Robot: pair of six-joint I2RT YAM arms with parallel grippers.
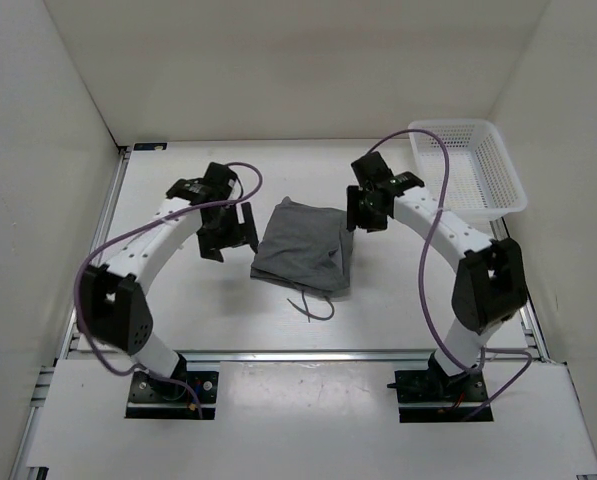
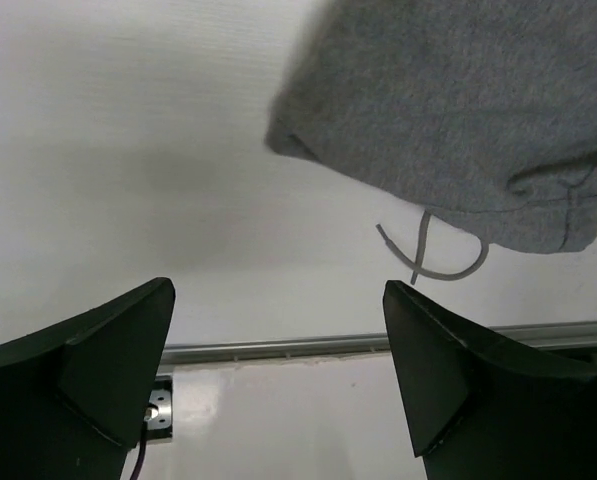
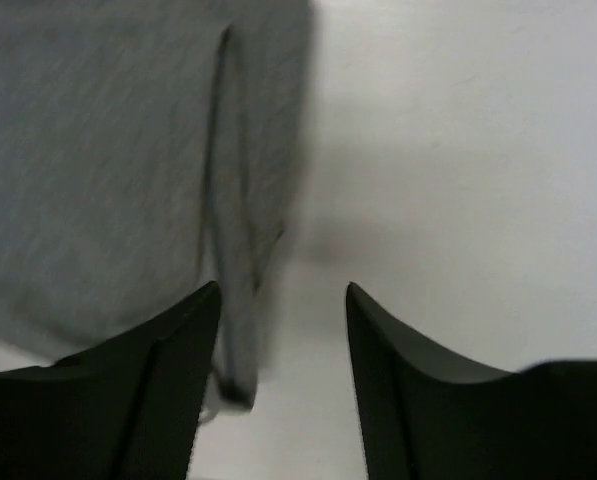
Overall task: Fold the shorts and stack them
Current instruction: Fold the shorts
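Both empty, jaws spread: left hand (image 1: 230, 238), right hand (image 1: 363, 212) flank shorts (image 1: 303, 245) at side edges.

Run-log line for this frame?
dark grey fabric shorts: folded, lying flat | left gripper: open, empty, beside them | right gripper: open, empty, beside them

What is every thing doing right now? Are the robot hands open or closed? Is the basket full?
Dark grey fabric shorts: folded into a small bundle, lying on the table, not held.
Thin grey drawstring: loose, trailing out from the shorts onto the table.
White plastic mesh basket: upright, empty.
Left gripper: open, holding nothing, beside the shorts.
Right gripper: open, holding nothing, over the shorts' edge.
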